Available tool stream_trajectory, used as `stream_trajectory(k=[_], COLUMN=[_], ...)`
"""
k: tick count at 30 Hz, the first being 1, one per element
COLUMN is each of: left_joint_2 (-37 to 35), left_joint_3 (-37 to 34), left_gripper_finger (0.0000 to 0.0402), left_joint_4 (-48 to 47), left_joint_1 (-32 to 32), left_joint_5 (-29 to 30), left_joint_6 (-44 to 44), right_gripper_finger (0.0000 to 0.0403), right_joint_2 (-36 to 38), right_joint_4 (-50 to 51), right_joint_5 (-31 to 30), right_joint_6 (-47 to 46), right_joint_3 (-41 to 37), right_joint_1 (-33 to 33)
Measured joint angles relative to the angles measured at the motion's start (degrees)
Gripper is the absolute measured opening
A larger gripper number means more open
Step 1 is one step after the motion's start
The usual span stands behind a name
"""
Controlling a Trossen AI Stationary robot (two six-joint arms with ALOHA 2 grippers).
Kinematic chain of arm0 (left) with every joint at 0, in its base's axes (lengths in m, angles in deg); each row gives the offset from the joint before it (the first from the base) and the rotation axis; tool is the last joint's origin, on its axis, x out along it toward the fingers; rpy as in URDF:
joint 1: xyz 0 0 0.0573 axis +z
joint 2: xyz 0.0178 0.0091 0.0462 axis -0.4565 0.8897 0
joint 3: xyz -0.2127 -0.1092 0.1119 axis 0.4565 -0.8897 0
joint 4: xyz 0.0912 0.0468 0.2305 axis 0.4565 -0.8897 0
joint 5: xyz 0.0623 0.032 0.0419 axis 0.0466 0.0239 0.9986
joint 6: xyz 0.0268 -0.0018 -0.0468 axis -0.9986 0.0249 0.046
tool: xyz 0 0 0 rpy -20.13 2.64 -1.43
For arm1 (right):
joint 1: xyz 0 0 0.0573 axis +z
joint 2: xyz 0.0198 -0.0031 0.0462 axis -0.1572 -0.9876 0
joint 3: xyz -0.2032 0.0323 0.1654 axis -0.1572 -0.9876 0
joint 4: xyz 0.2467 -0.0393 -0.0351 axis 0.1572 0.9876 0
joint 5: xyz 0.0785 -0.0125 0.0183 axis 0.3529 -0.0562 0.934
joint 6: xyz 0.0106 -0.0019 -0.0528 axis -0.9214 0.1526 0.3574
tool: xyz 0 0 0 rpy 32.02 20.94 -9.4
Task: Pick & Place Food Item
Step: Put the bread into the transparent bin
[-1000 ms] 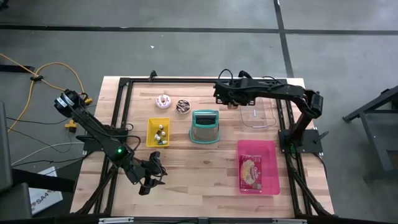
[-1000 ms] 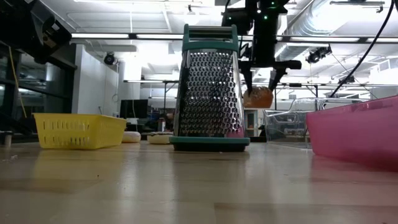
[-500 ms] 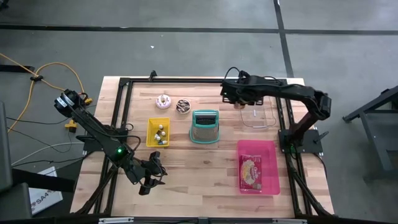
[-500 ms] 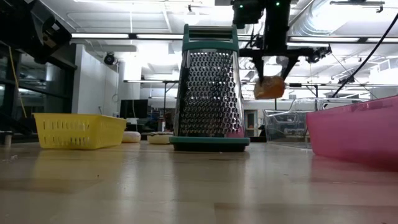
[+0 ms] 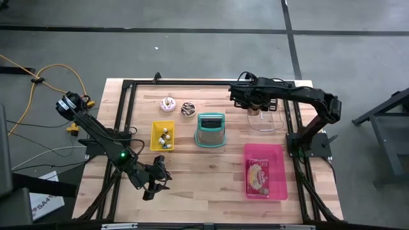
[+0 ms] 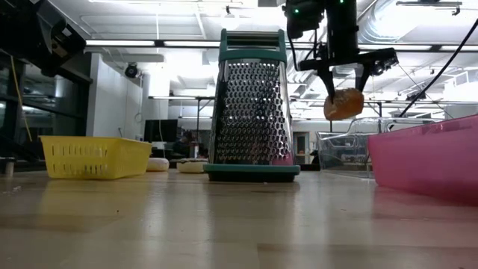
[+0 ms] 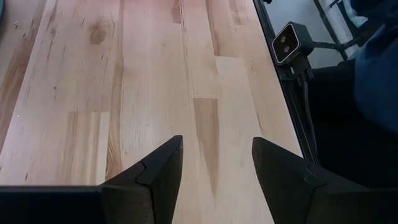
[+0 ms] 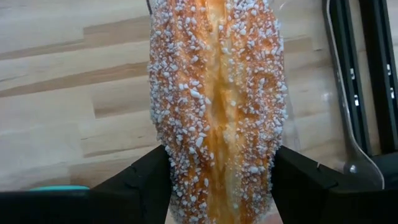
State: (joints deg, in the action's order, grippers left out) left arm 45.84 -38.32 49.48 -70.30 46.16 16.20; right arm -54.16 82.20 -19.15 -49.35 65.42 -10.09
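Wooden bench (image 5: 192, 172) carries the grater (image 5: 210, 130) as landmark: beyond it, the right hand (image 6: 346, 84) pinches the sugared pastry (image 6: 343, 104) aloft beside the clear container (image 5: 265, 120), transport step, lowering inside likely next; left hand (image 7: 214, 168) idles spread.

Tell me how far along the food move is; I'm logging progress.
Done: the pickup. The right gripper is shut on the sugared pastry, held in the air. In hand: carrying it above the clear container at the table's back right. Left: lowering and releasing it. The left gripper waits open near the front edge.
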Motion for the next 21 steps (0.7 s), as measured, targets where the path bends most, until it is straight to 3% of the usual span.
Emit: stream_trajectory(k=[9, 21], left_joint_2=[0.01, -0.01], left_joint_3=[0.00, 0.00], left_gripper_finger=[0.0189, 0.0189], left_joint_4=[0.04, 0.07], left_joint_1=[0.00, 0.00], left_joint_5=[0.00, 0.00], left_joint_6=[0.00, 0.00], right_gripper_finger=[0.0221, 0.0221], right_joint_2=[1.65, 8.61], right_joint_4=[-0.36, -10.78], right_joint_5=[0.70, 1.50], right_joint_6=[-2.62, -2.47], right_joint_3=[-6.22, -17.38], right_joint_1=[0.79, 0.76])
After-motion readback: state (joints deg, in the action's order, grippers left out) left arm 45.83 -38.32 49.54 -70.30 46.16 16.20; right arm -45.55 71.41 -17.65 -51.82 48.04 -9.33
